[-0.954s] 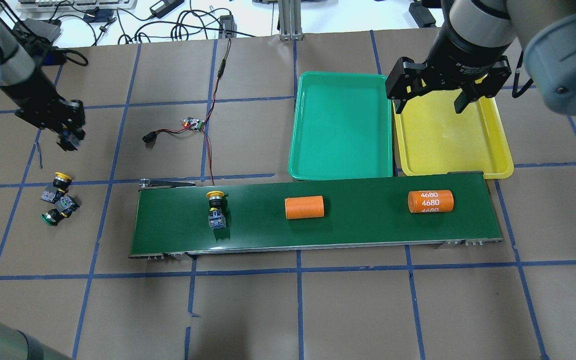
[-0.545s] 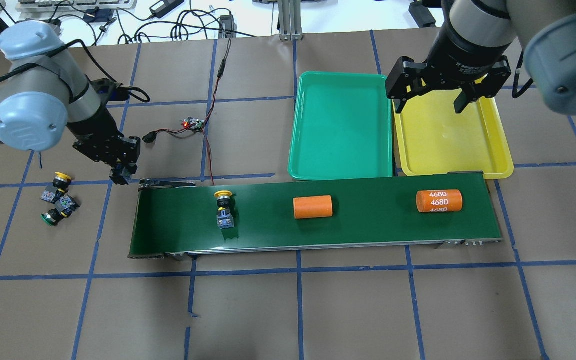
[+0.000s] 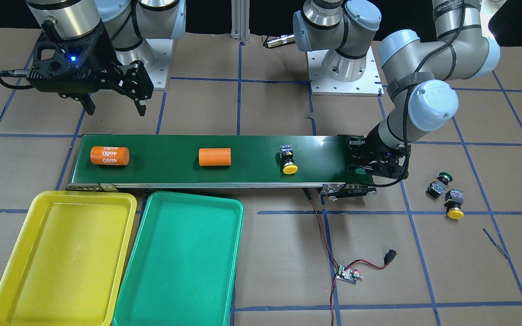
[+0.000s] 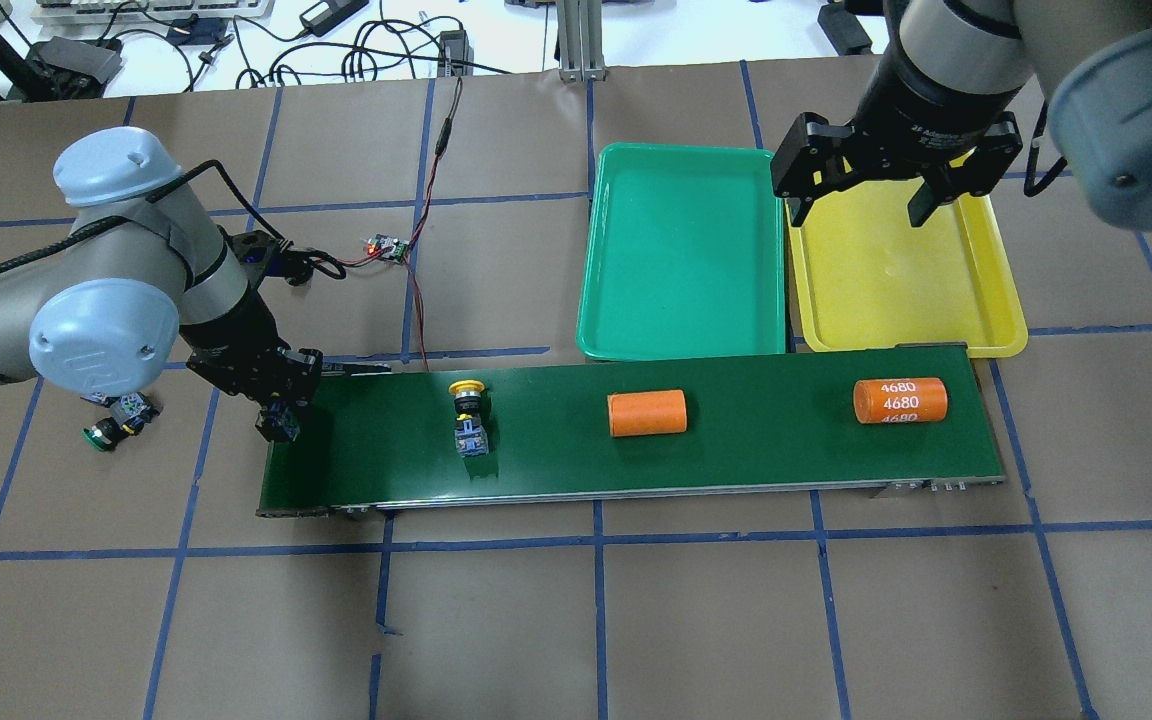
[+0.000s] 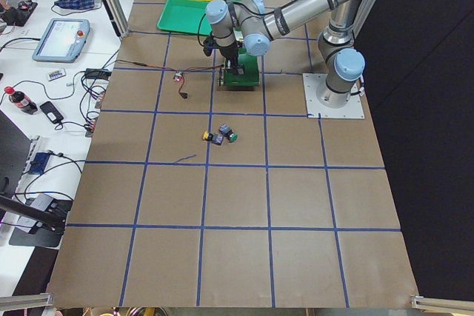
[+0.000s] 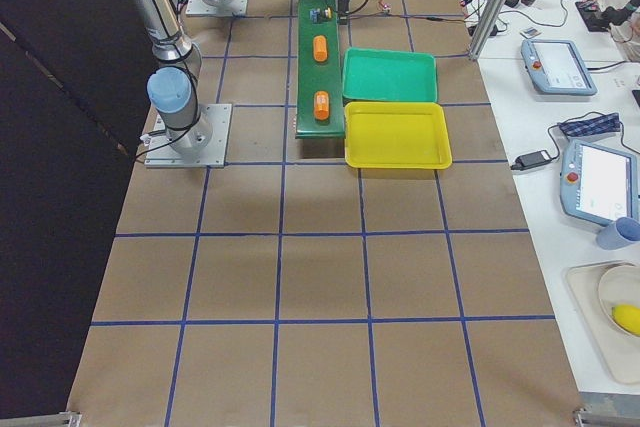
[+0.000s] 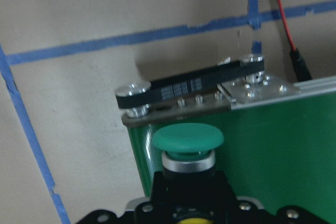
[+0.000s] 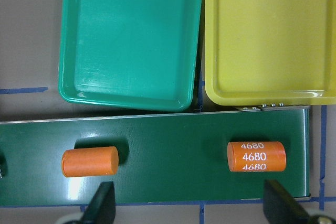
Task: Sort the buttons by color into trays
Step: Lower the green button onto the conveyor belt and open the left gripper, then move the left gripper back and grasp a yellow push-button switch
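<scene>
My left gripper (image 4: 276,423) is shut on a green button (image 7: 188,139), held cap-forward over the left end of the conveyor belt (image 4: 736,450); the gripper also shows in the front view (image 3: 363,170). A yellow button (image 4: 467,410) lies on the belt. A green button (image 4: 104,432) and a yellow button (image 3: 454,206) lie on the table to the left; my left arm hides the yellow one from overhead. My right gripper (image 4: 866,205) is open and empty above the yellow tray (image 4: 896,280). The green tray (image 4: 681,250) sits beside it.
Two orange cylinders ride the belt, a plain one (image 4: 647,413) and one marked 4680 (image 4: 900,400). A small circuit board (image 4: 386,247) with red and black wires lies behind the belt's left end. Both trays touch the belt's far edge.
My left arm has swung right and toward the belt's left end with the green button. The yellow button and both cylinders have ridden right on the belt. The right arm has not moved.
</scene>
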Robot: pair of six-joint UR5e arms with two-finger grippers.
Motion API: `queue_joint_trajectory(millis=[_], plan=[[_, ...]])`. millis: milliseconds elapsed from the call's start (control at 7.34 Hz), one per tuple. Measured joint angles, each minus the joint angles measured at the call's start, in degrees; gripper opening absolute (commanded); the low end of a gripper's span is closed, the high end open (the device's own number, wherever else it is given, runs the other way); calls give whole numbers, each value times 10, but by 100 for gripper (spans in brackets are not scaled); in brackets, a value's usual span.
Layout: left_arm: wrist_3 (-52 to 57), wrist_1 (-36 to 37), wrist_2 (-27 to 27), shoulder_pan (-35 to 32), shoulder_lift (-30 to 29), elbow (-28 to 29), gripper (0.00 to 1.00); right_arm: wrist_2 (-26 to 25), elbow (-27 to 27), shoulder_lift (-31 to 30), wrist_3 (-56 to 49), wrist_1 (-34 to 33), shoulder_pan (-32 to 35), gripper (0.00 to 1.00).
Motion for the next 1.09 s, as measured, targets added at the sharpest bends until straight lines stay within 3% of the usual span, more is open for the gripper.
queue_joint_trajectory(millis=[136, 681, 1090], plan=[[-1, 4, 0, 0, 3, -8, 97, 0, 0, 0, 0, 0, 0, 100], [-1, 18, -1, 2, 3, 6, 100, 0, 0, 0, 0, 0, 0, 100], [16, 8, 7, 53, -18, 117, 100, 0, 0, 1, 0, 0, 0, 100]])
